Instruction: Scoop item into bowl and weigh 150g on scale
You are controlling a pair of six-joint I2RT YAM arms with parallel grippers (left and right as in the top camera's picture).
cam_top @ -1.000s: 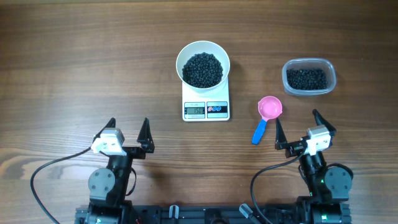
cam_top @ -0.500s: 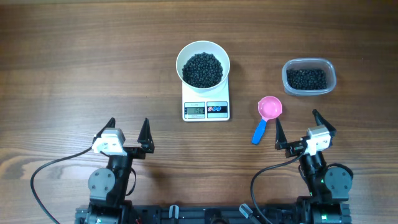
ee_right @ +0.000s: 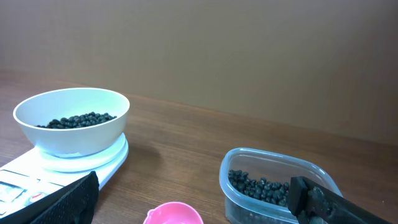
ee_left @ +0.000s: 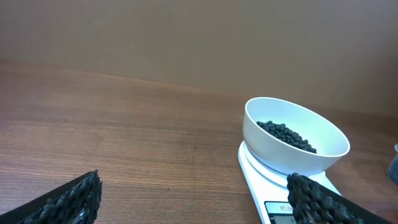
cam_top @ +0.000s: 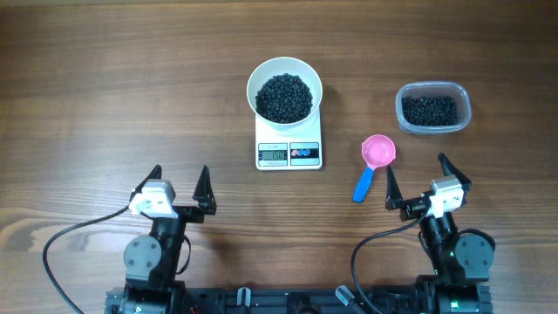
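A white bowl (cam_top: 258,80) holding tiny black beads (cam_top: 283,97) stands on the white scale (cam_top: 289,154), whose display faces the near edge. More of the black beads fill a clear plastic tub (cam_top: 433,108) at the right. A pink scoop with a blue handle (cam_top: 374,161) lies on the wood between scale and tub. My left gripper (cam_top: 180,187) rests open near the front left, far from the scale. Just right of the scoop, my right gripper (cam_top: 418,178) is also open and empty. From the wrist views I see the bowl (ee_left: 295,137) (ee_right: 71,118), tub (ee_right: 273,180) and scoop (ee_right: 174,214).
The wooden table (cam_top: 105,87) stretches bare to the left and far side. Black cables (cam_top: 70,244) loop by the arm bases at the front edge.
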